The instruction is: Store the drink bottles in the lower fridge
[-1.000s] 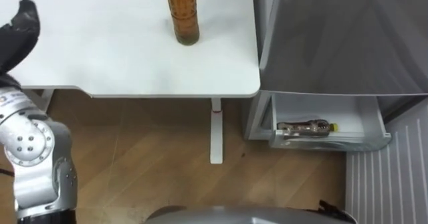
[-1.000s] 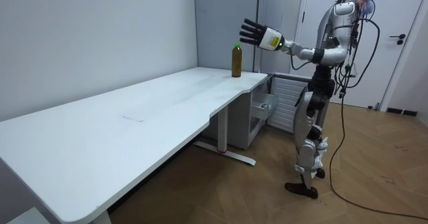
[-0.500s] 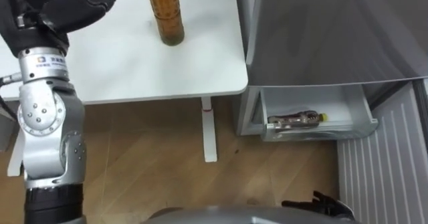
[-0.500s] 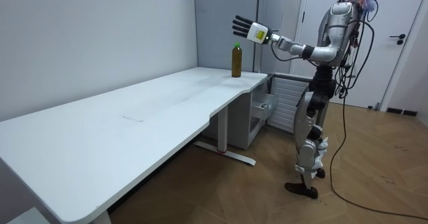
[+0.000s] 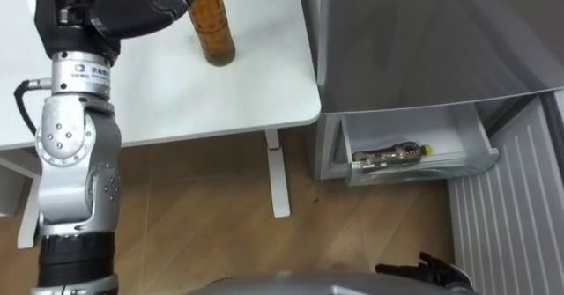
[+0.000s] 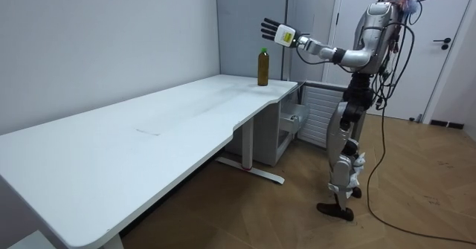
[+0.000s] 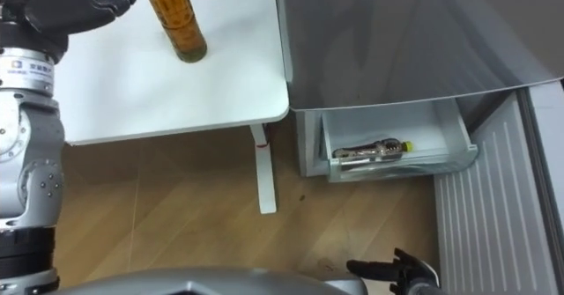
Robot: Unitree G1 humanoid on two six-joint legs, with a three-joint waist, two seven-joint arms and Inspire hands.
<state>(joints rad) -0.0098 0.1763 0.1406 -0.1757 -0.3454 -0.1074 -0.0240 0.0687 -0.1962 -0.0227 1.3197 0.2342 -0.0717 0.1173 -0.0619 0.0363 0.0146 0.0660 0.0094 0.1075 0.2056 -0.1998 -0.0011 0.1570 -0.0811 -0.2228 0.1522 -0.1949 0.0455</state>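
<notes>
- Drink bottle [image 5: 214, 26], amber, stands upright on the white table [image 5: 220, 92], near the corner by the fridge [image 5: 414, 40].
- L hand [image 5: 97, 13] is reached out over the table, fingers [image 5: 163, 0] straight and spread wide, holding nothing.
- Bottle sits just past the fingertips on their fridge side. In the eye views the tips overlap its edge, but the room view shows the hand raised above the cap, apart from it.
- Well away from the fingers, low on the fridge side, I see an open drawer [image 5: 480, 158] with a 2nd bottle [image 5: 388, 154] lying on its side in it.
- R hand [image 5: 423, 269] shows low at the bottom edge; can't tell its grip.
- Robot stands upright at the table's end, beside the fridge.
</notes>
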